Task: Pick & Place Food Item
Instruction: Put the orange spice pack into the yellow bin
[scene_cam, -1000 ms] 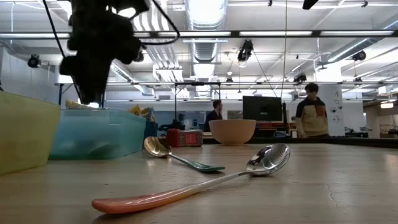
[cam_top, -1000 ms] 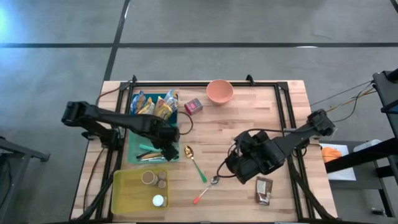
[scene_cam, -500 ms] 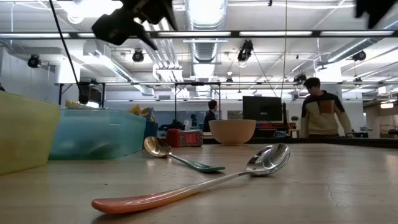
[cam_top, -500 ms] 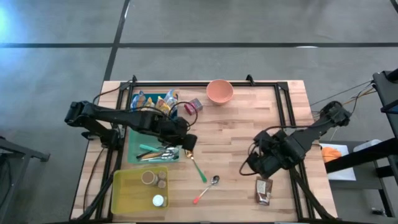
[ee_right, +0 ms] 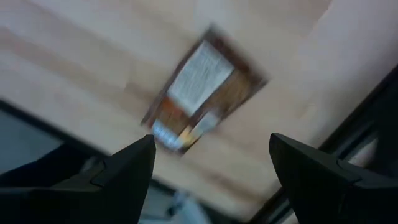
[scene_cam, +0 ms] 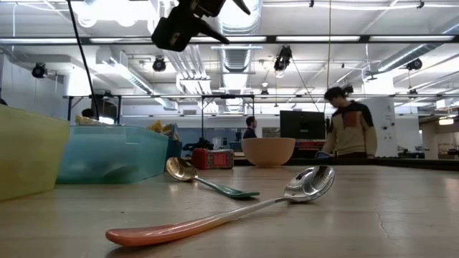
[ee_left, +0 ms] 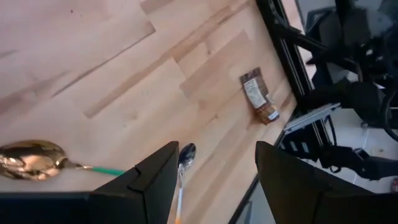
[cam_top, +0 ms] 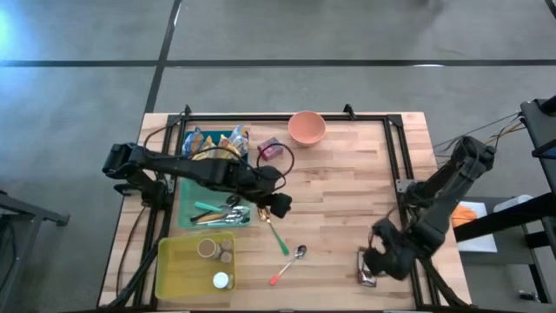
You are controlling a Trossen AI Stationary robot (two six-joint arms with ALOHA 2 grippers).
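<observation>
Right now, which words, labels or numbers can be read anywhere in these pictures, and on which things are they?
None can be read.
Brown snack packet: white label, print too blurred.
Snack bags in the teal bin: print too small.
Red box: no legible text.

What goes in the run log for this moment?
right gripper: jaws open above brown snack packet | left gripper: open, empty, above gold spoon

2 spoons (cam_top: 287, 263), pink bowl (cam_top: 307, 128)
</observation>
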